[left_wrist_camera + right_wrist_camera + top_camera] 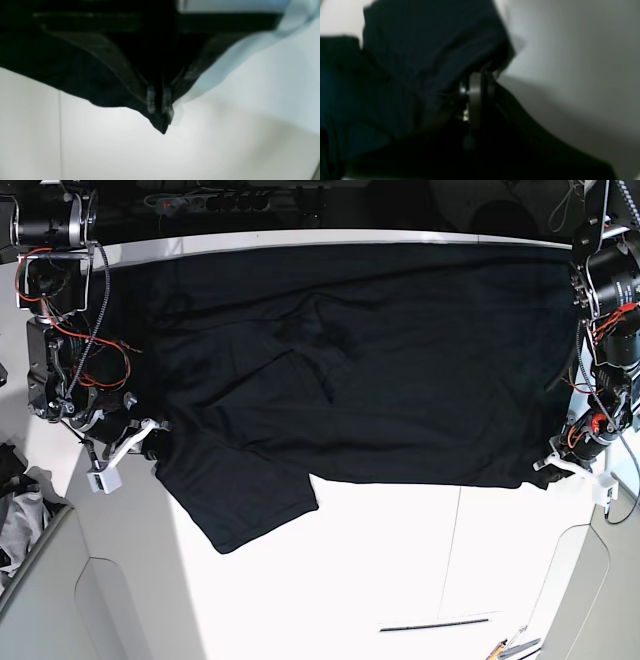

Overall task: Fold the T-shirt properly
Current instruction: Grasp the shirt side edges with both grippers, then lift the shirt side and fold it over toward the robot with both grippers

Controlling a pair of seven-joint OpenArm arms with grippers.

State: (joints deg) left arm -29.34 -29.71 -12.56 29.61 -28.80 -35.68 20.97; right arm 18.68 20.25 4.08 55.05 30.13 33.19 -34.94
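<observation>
The T-shirt (380,370) lies spread across the far half of the white surface (400,580), reaching almost from one arm to the other. Its far edge runs along the back rim of the surface. One sleeve (240,500) sticks out toward the near side at the base view's left, lying flat on the surface. The cloth shows shallow creases near the middle.

Left hand (159,100): closed on the T-shirt. The left wrist view shows both fingertips (151,99) pressed together with a pointed corner of black fabric pinched between them and poking out below. In the base view this hand (560,463) sits at the shirt's near corner on the view's right.

Right hand (477,82): closed on the T-shirt. The right wrist view is blurred, but the fingers stand close together with black fabric bunched over and around them. In the base view this hand (150,438) meets the shirt's edge on the view's left, just above the sleeve.

A small pile of grey, white and black cloth (18,515) lies off the surface at the base view's left edge.
</observation>
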